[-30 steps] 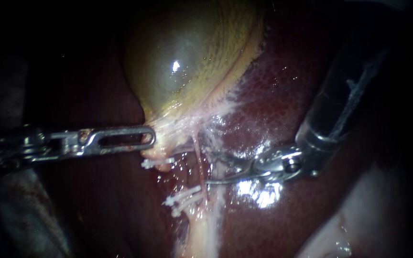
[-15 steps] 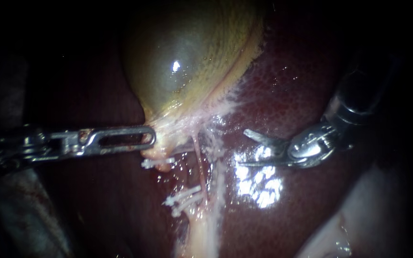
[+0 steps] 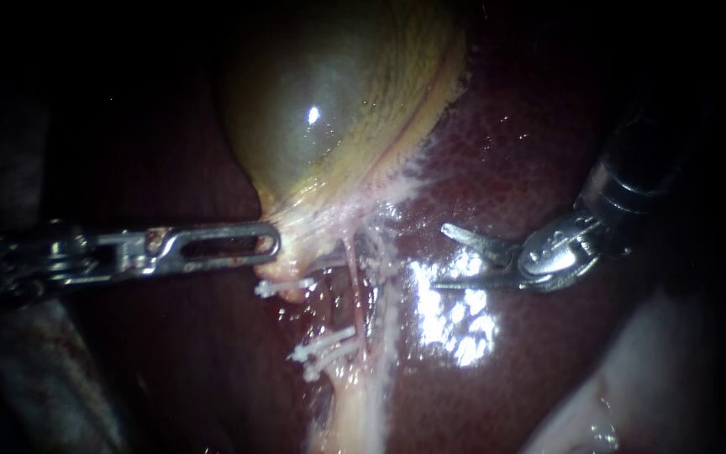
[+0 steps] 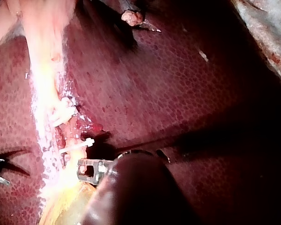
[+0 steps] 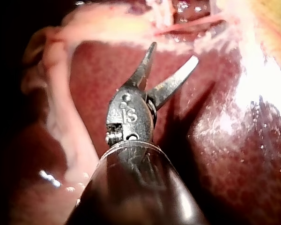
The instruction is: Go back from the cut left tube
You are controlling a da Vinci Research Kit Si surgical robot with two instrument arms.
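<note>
The greenish gallbladder [image 3: 338,109] hangs over the dark red liver [image 3: 497,151]. My left instrument [image 3: 269,245] comes in from the left, its slotted jaws shut on the gallbladder's pale neck. Below the neck, the cut left tube shows as two parted ends. One white clip [image 3: 281,287] sits on the upper stump, and several white clips [image 3: 323,351] sit on the lower one. A thin reddish tube [image 3: 352,282] still runs whole just to their right. My right instrument [image 3: 440,256] stands off to the right over the liver, blades open and empty [image 5: 174,51].
A pale strip of tissue [image 3: 363,403] runs down from the clips. Wet glare lies on the liver [image 3: 451,324] under the right blades. In the left wrist view the clips [image 4: 77,146] lie just ahead of the left jaw [image 4: 91,168].
My right instrument has drawn back to the right, away from the tubes, with its blades staying open. The left instrument has kept its hold on the gallbladder neck.
</note>
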